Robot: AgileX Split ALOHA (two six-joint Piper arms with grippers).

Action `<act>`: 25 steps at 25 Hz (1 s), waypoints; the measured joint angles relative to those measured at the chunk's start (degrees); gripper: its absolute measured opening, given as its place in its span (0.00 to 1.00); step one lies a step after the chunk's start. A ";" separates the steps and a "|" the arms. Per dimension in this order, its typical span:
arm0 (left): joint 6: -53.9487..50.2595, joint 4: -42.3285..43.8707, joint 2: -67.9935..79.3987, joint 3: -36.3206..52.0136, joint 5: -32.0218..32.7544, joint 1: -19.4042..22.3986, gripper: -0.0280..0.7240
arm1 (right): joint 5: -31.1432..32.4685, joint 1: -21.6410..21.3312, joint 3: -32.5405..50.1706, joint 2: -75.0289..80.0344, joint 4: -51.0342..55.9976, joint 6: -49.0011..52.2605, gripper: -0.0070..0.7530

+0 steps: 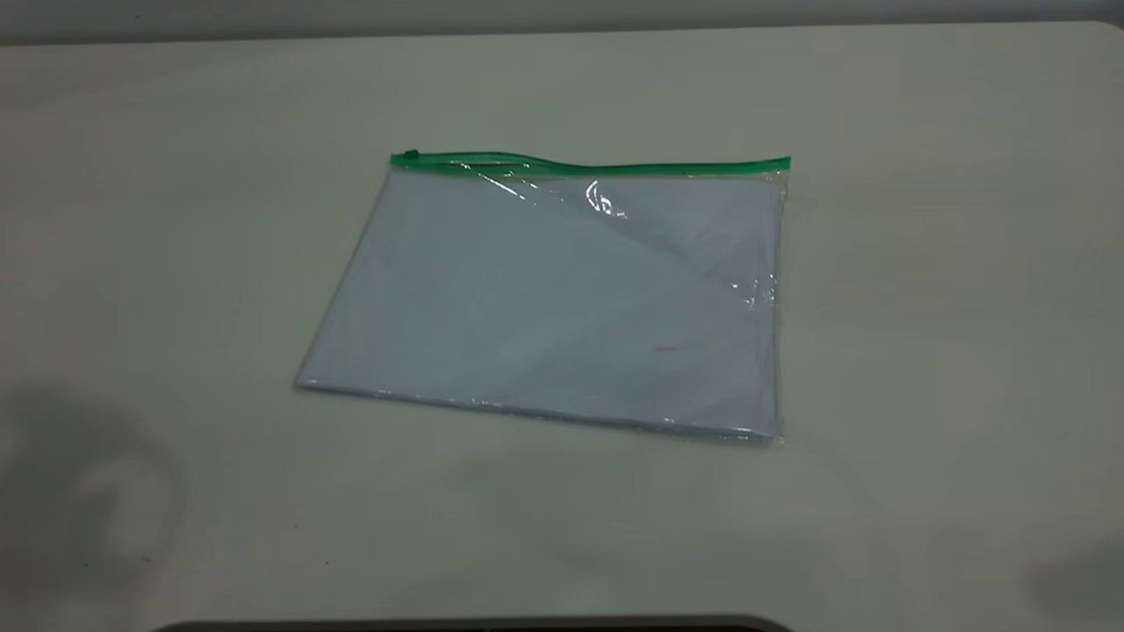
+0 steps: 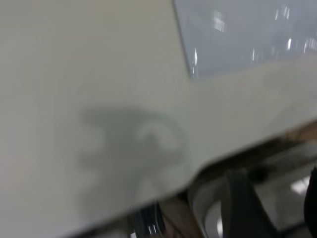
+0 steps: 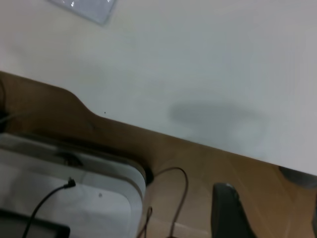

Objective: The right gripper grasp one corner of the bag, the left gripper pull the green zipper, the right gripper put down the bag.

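Observation:
The bag [image 1: 562, 298] lies flat on the white table, a clear pouch with pale blue-white sheets inside. The green zipper [image 1: 597, 165] runs along its far long edge, with the slider tab [image 1: 410, 156] at the left end. The corner of the bag [image 1: 784, 163] at the strip's right end lies on the table. Neither arm shows in the exterior view. The left gripper [image 2: 277, 208] is open and empty off the table's edge, with a plain bag corner [image 2: 237, 34] far from it. The right gripper [image 3: 270, 218] is open and empty beyond the table's edge, with the bag [image 3: 86, 7] far off.
Arm shadows fall on the table at the front left [image 1: 88, 491] and front right [image 1: 1080, 584]. Below the table edge the right wrist view shows a white-grey case [image 3: 74, 193] with black cables [image 3: 178, 198] on a brown floor.

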 joint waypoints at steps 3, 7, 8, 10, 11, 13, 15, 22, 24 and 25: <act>-2.50 0.88 -5.40 9.03 0.00 0.00 0.54 | -3.32 0.00 5.98 -4.96 -0.05 1.33 0.59; -4.92 1.13 -13.49 18.83 -0.73 0.00 0.54 | -5.27 0.00 11.36 -9.43 -0.15 2.53 0.59; -5.05 1.35 -15.77 21.07 -1.37 0.00 0.54 | -5.14 0.00 12.20 -10.09 -0.15 3.14 0.59; -5.12 1.85 -20.05 24.82 -2.25 0.00 0.54 | -5.00 0.00 12.84 -11.53 -0.18 3.74 0.59; -5.27 1.92 -22.50 26.09 -2.39 0.00 0.54 | -5.07 0.00 12.83 -12.18 -0.36 4.34 0.59; -5.50 2.04 -27.12 28.66 -2.39 0.00 0.54 | -5.01 0.00 12.83 -13.09 -1.10 5.32 0.59; -5.90 2.17 -32.28 30.71 -2.39 0.00 0.54 | -5.01 0.00 12.83 -13.90 -1.29 5.77 0.59; -7.15 4.37 -48.41 33.43 -2.39 0.00 0.54 | -5.01 0.00 12.83 -15.80 -1.43 5.97 0.59; -7.20 4.05 -52.64 33.43 -2.33 0.00 0.54 | -5.01 0.00 12.83 -15.80 -1.43 5.97 0.59; -7.20 3.88 -54.92 33.43 -2.18 0.00 0.54 | -5.01 0.00 12.83 -15.80 -1.45 5.97 0.59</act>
